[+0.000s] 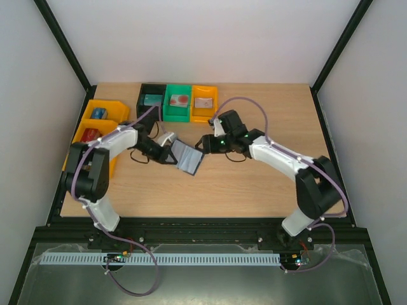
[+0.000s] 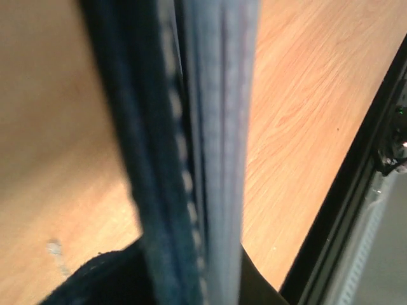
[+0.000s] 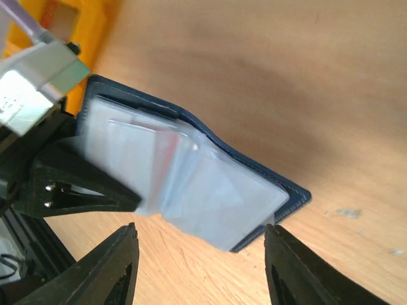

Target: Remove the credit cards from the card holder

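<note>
The card holder (image 1: 187, 157), navy outside with pale clear sleeves inside, hangs open just above the table centre. My left gripper (image 1: 166, 152) is shut on its left half; in the right wrist view those black fingers (image 3: 70, 184) clamp the holder (image 3: 254, 166) from the left. In the left wrist view the holder's edge (image 2: 203, 152) runs up from between the jaws of the left gripper (image 2: 191, 298). A reddish credit card (image 3: 166, 149) shows through the sleeves. My right gripper (image 3: 200, 227) is open just in front of the holder's free half, not touching it, and sits right of the holder (image 1: 206, 143).
A black bin (image 1: 151, 100), a green bin (image 1: 177, 101) and an orange bin (image 1: 204, 101) stand in a row at the back, each holding a small flat item. Two yellow bins (image 1: 102, 114) (image 1: 92, 136) sit at the left edge. A black frame rail (image 2: 356, 190) borders the table.
</note>
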